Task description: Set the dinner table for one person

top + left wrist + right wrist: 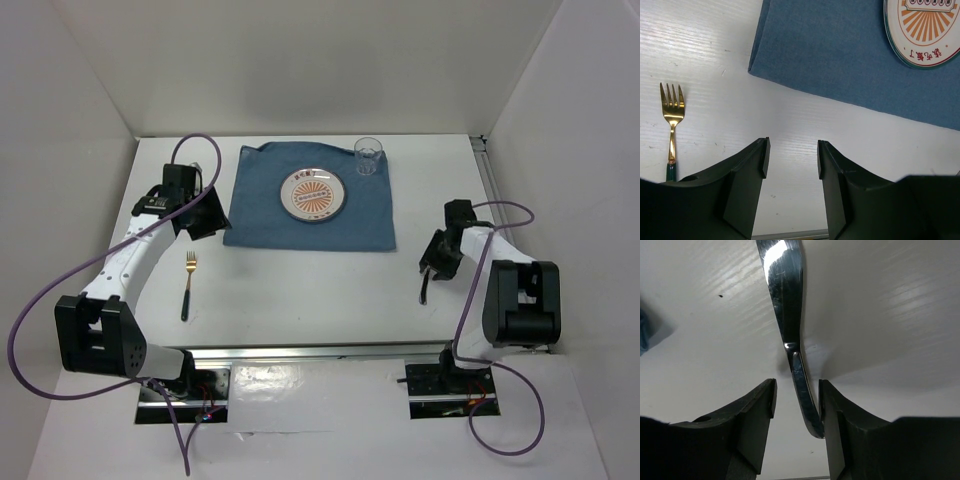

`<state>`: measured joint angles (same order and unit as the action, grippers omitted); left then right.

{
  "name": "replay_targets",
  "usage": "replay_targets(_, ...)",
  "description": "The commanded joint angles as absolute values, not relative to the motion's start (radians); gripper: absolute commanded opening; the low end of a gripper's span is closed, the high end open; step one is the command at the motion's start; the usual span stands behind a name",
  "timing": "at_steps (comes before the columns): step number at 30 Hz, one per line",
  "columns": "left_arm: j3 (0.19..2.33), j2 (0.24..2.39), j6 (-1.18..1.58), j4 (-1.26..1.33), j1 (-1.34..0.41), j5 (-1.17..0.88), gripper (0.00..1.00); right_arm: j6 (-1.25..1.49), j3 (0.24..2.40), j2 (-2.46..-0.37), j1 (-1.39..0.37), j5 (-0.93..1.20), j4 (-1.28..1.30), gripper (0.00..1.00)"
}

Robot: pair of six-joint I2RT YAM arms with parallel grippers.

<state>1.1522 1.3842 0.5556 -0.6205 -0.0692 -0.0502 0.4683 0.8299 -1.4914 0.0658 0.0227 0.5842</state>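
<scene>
The white dinner table [300, 290] carries a blue cloth [260, 215] with a round patterned plate [314, 194] on it and a clear glass [368, 156] at its far right corner. A gold fork [189, 280] lies left of the cloth, seen also in the left wrist view [672, 120]. My left gripper [205, 215] is open and empty [791, 157] above the bare table by the cloth's [840, 65] near left corner. My right gripper [432, 262] is open [797, 400]. A shiny metal utensil [785, 300] lies between its jaws, leaning on the right finger [840, 430].
White walls close in the table at the back and both sides. A metal rail [330, 352] runs along the near edge by the arm bases. The utensil shows as a thin dark strip [426, 288] right of the cloth.
</scene>
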Motion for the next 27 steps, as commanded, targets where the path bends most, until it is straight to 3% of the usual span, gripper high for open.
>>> replay_targets(1, 1.177, 1.367, 0.565, -0.603, -0.074, -0.061, 0.59, 0.454, 0.831, -1.540, 0.044, 0.006, 0.558, 0.50)
replay_targets(9, 1.186, 1.376, 0.565, -0.603, -0.074, -0.052, 0.59, 0.463, 0.842, -1.591, 0.008, 0.018, 0.538, 0.50)
replay_targets(10, 1.186, 1.376, 0.565, -0.603, -0.074, -0.052, 0.59, 0.463, 0.842, -1.603, -0.004, 0.018, 0.538, 0.40)
replay_targets(16, 1.186, 1.376, 0.565, -0.603, -0.074, -0.052, 0.59, 0.492, 0.873, -1.638, -0.052, -0.043, 0.549, 0.13)
replay_targets(22, 1.186, 1.376, 0.565, -0.603, -0.074, -0.052, 0.59, 0.512, 0.959, -1.537, -0.101, -0.156, 0.620, 0.09)
replay_targets(27, 1.195, 1.376, 0.565, -0.603, -0.074, -0.052, 0.59, 0.437, 1.104, -1.499, -0.132, -0.134, 0.670, 0.04)
